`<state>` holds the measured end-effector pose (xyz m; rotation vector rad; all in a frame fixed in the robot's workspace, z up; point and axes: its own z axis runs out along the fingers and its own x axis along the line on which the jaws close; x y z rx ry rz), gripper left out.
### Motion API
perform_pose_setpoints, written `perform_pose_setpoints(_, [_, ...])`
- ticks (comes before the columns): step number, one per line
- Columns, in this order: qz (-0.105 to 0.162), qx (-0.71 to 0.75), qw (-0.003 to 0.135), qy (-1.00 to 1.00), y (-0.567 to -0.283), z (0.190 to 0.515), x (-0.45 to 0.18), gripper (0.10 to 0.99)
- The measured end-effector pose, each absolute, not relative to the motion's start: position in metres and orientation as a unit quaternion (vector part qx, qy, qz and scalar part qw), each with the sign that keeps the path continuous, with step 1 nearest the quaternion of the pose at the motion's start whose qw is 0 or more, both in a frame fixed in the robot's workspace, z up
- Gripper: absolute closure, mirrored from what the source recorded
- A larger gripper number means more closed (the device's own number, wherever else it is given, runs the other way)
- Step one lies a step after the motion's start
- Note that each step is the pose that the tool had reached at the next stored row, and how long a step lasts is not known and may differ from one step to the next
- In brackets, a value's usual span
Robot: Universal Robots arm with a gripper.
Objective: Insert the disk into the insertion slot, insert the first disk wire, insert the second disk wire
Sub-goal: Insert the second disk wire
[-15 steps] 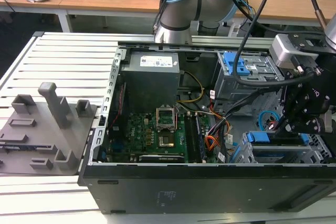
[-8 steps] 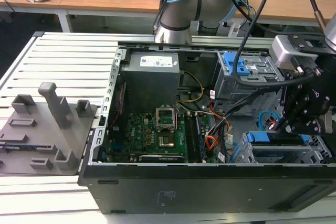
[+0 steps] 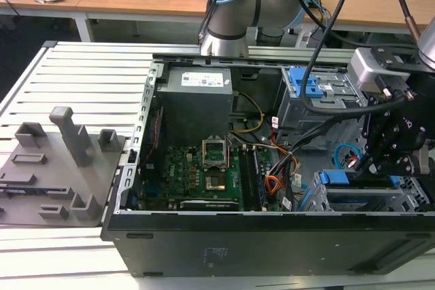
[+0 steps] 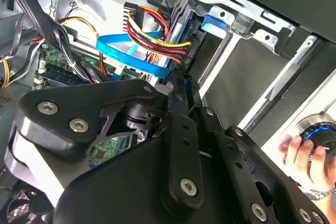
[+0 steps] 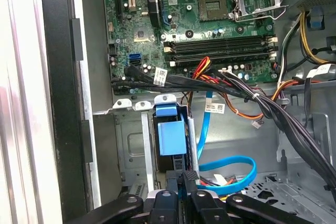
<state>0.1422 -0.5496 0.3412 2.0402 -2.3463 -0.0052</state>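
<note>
Disk point(image 5: 171, 136) sits seated in the insertion slot point(image 5: 137, 145); gripper point(image 5: 190, 181) fingers closed on the flat blue wire point(image 5: 231, 174), which needs square alignment and gentle, straight pressure.

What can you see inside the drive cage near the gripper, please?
The drive cage holds the blue-framed disk, with the gripper at its end. The disk's label and the bays beneath are hidden.
</note>
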Motion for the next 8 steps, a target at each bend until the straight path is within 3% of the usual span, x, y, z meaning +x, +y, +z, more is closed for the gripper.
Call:
perform_pose_setpoints(6, [-0.002, 0.656, 0.016, -0.755, -0.5496, 0.3407, 0.1422, 0.914])
perform_pose_setpoints(7, [-0.002, 0.656, 0.016, -0.755, -0.5496, 0.3409, 0.1422, 0.847])
perform_pose_setpoints(8, [-0.002, 0.656, 0.016, -0.755, -0.5495, 0.3437, 0.1422, 0.847])
